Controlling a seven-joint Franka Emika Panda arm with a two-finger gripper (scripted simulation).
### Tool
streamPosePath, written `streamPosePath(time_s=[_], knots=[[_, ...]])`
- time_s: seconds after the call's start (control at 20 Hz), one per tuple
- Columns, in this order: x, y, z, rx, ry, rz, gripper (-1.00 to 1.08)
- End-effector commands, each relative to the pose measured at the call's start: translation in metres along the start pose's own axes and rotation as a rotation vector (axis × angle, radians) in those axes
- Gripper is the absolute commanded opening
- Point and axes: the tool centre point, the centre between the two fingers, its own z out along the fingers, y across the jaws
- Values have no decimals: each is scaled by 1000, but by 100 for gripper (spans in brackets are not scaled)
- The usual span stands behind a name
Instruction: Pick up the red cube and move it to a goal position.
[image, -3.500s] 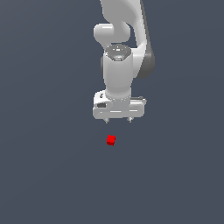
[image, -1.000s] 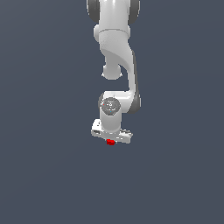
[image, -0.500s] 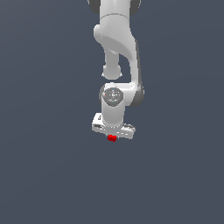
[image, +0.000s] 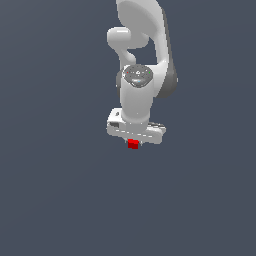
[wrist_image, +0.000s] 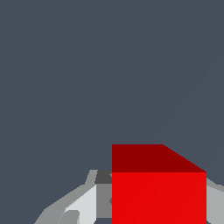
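Note:
The red cube (image: 133, 144) is small and bright red, and it hangs just under the white hand of the arm, near the middle of the exterior view. My gripper (image: 133, 144) is shut on it, with the white hand hiding most of the fingers from that camera. In the wrist view the red cube (wrist_image: 158, 192) fills the near part of the picture, a bright face with a darker face above it. A pale grey finger (wrist_image: 87, 201) presses against one side and another grey finger (wrist_image: 214, 202) shows at the opposite side. The cube looks lifted off the floor.
Plain dark grey-blue ground (image: 55, 190) spreads around the arm in both views. The white arm links (image: 142, 55) rise above the hand toward the upper edge of the exterior view. No goal marker shows.
The gripper came down over the cube and shut on it. In the last second the hand has risen with the cube and the arm has straightened upward.

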Motion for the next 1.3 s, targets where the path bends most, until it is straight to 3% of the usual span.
streamPosePath(time_s=[0.0,0.8,1.25], knots=[[-4,-5,-32,0,1,0,-100],[-26,-36,-218,-1,1,1,-100],[-30,-49,-283,0,1,1,-100]])
